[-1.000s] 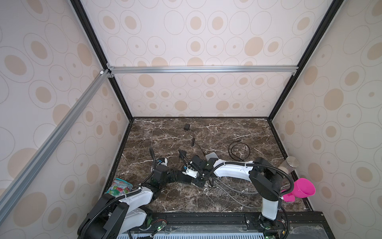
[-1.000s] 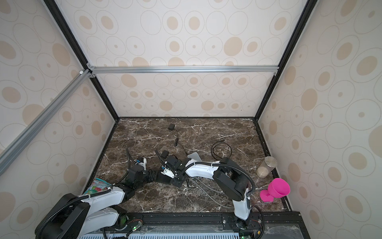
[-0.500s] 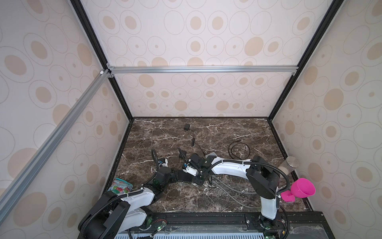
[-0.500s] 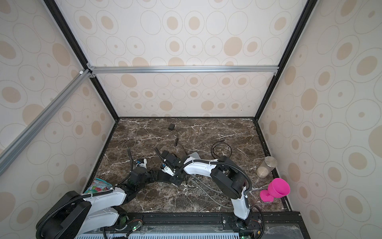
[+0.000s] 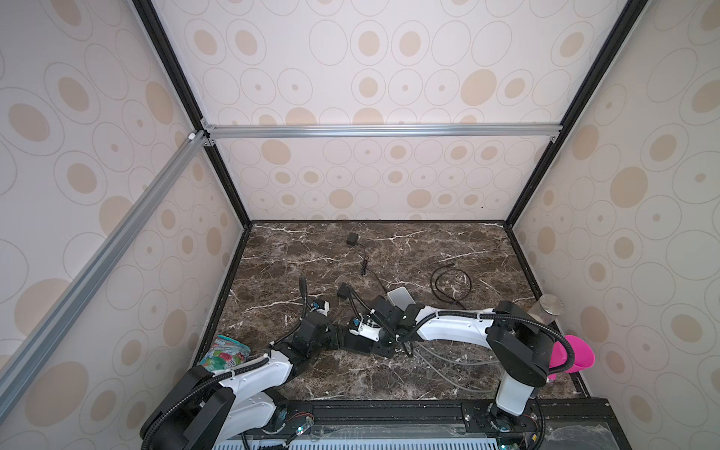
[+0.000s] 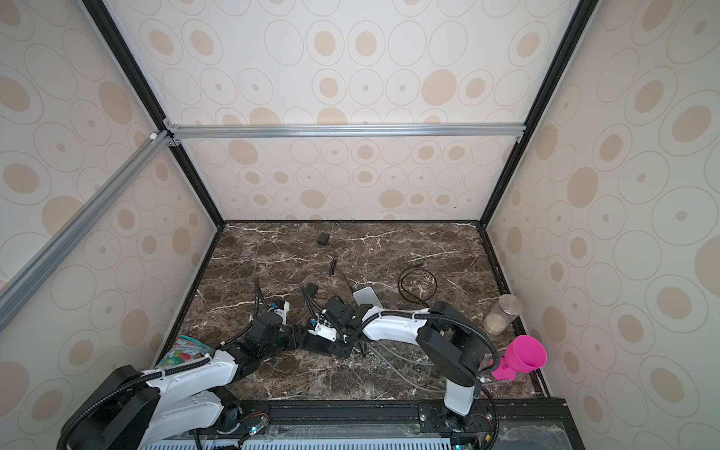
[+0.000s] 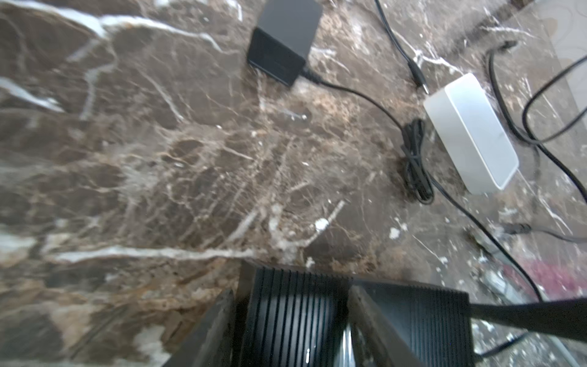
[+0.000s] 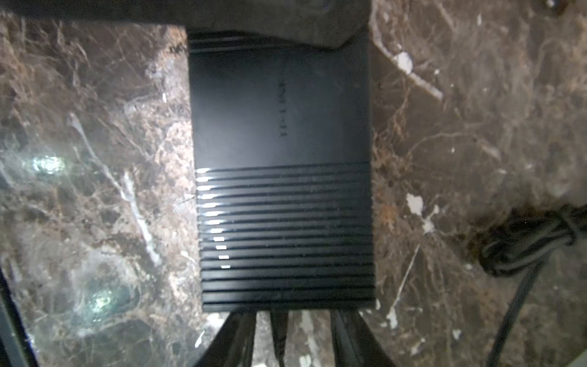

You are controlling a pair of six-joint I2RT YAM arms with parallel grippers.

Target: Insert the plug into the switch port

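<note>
Your switch (image 8: 282,178) is black plastic, matt on its flat half, with ribs that catch the light. The brown marble-look tabletop (image 5: 350,382) looks polished, and the white box (image 7: 470,133) is smooth plastic.

Lab rig: alu frame (image 5: 374,130), wallpapered panels (image 5: 389,58).

The brown marble bench (image 5: 428,241) carried a black switch (image 8: 282,178), a white box (image 5: 401,297), an adapter (image 5: 352,239), a cable loop (image 5: 431,281), a snack bag (image 5: 224,354), a lidded jar (image 5: 547,307) and a pink funnel (image 5: 576,356).
</note>
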